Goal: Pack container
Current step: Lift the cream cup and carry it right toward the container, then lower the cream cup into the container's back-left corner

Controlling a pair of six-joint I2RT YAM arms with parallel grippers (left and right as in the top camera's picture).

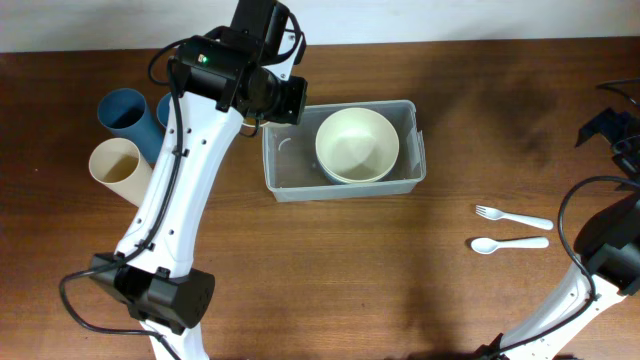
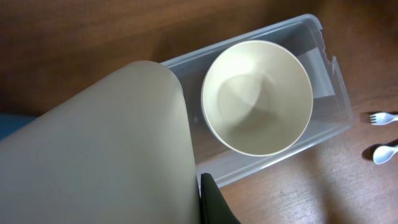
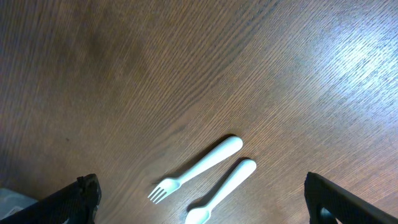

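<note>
Clear plastic, the container (image 1: pixel 290 170) sits at the middle of the wooden table (image 1: pixel 400 300), its long side running across, with a cream bowl (image 1: pixel 357 145) inside its right half. We see the left gripper (image 2: pixel 201 186) over the container's left end, its fingers drawn narrow on the wall of a beige vessel (image 2: pixel 99 155) that fills much of the wrist view; bowl or cup, we cannot tell. The right gripper (image 3: pixel 200 183) hangs with fingers spread wide and nothing between them, above a white fork (image 3: pixel 196 168) and a white spoon (image 3: pixel 224 186) lying side by side, well to the container's right. Two blue cups (image 1: pixel 125 112) and a beige cup (image 1: pixel 118 168) stand to its left.
</note>
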